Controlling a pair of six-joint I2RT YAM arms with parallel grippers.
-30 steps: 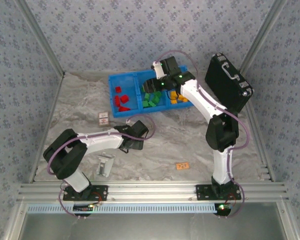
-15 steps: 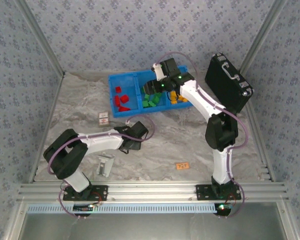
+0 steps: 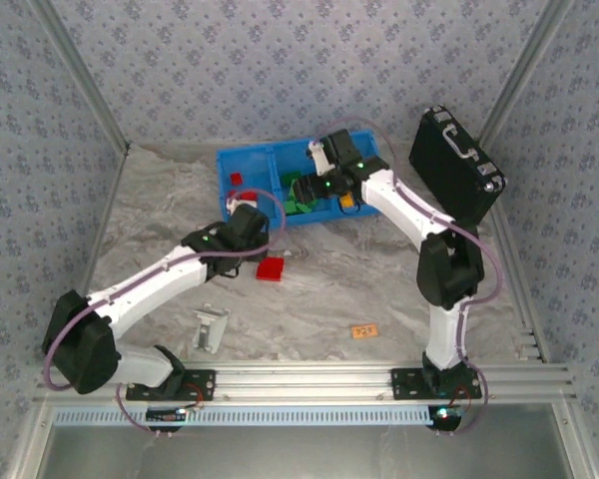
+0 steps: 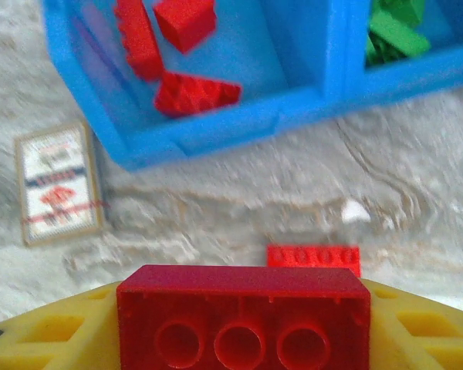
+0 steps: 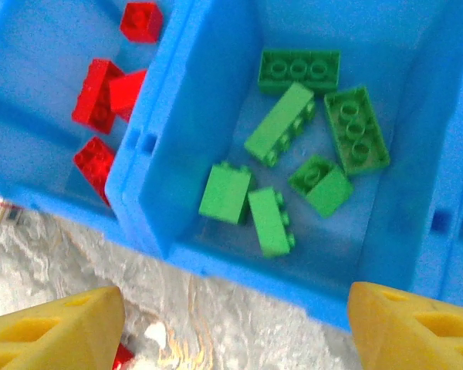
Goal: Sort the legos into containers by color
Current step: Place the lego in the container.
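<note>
1. Red plastic comes first: a red rectangular plastic brick (image 4: pixel 243 297), its underside with three round hollows facing the wrist camera, sits pinched between the yellow fingers (image 4: pixel 428 327) of the left gripper (image 4: pixel 243 320), which press on its two ends.
2. Just ahead of that grip, a second red plastic brick (image 4: pixel 314 257) lies flat on the grey marbled tabletop (image 4: pixel 417 193), near the tray but not touching it.
3. The bright blue rectangular plastic tray (image 5: pixel 177 116) has three side-by-side compartments. The left one holds several red bricks (image 4: pixel 187 92), the middle one six green plastic bricks (image 5: pixel 278 123), and a bit of orange-yellow brick (image 3: pixel 349 203) shows in the right one.
4. The right gripper (image 5: pixel 231 316) hangs over the front wall of the middle compartment, its yellow fingers spread wide with nothing between them.
5. A small printed white card (image 4: pixel 58 181) lies just beside the tray's front left corner.
6. A black hard case with a metal handle (image 3: pixel 457 165) stands right of the tray.
7. A flat pale-orange tag (image 3: pixel 364 330) and a grey-white metal bracket (image 3: pixel 210 327) lie nearer the arms' bases, well apart from the tray.
</note>
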